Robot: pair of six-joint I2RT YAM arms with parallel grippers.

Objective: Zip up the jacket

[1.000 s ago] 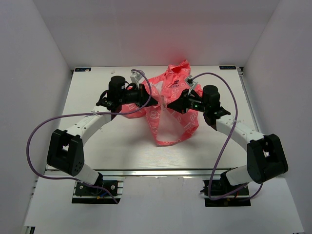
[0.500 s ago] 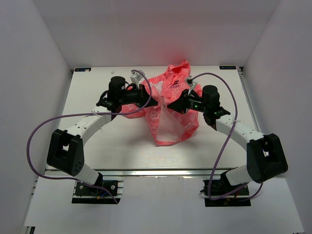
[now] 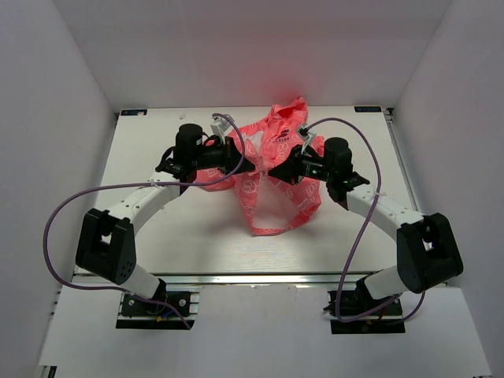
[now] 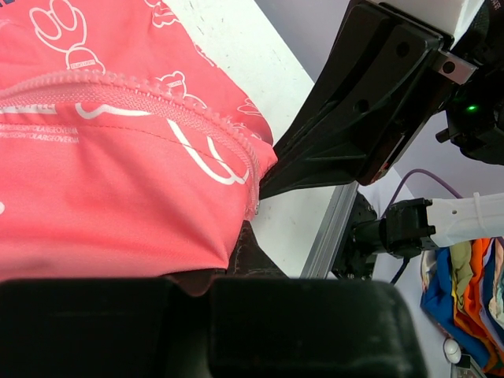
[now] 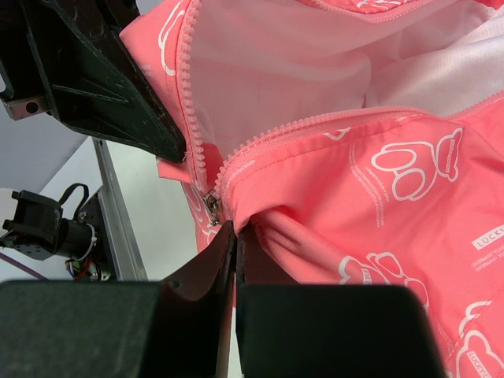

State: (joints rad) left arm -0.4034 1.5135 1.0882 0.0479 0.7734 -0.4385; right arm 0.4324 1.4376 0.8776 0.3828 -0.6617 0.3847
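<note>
Toward the far middle of the white counter (image 3: 181,236), in the overhead view, the coral-pink jacket (image 3: 277,150) lies bunched between the two arms. The left gripper (image 3: 250,164) reaches into it from the left and the right gripper (image 3: 272,170) from the right. Their tips are close together at the jacket's middle, though this view is too small to show how the jaws stand. From the left wrist, the left gripper (image 4: 246,256) is clamped on the edge of the pink fabric, just below a curving row of zipper teeth (image 4: 157,98). The black body of the right gripper (image 4: 354,118) is just beyond it. From the right wrist, the right gripper (image 5: 235,248) is pressed together on a fold of the jacket (image 5: 354,197), just beside the metal zipper slider (image 5: 211,203). Two rows of teeth spread apart from the slider, with white lining (image 5: 276,71) showing between them. The left gripper (image 5: 102,87) meets the jacket's edge at one row.
</note>
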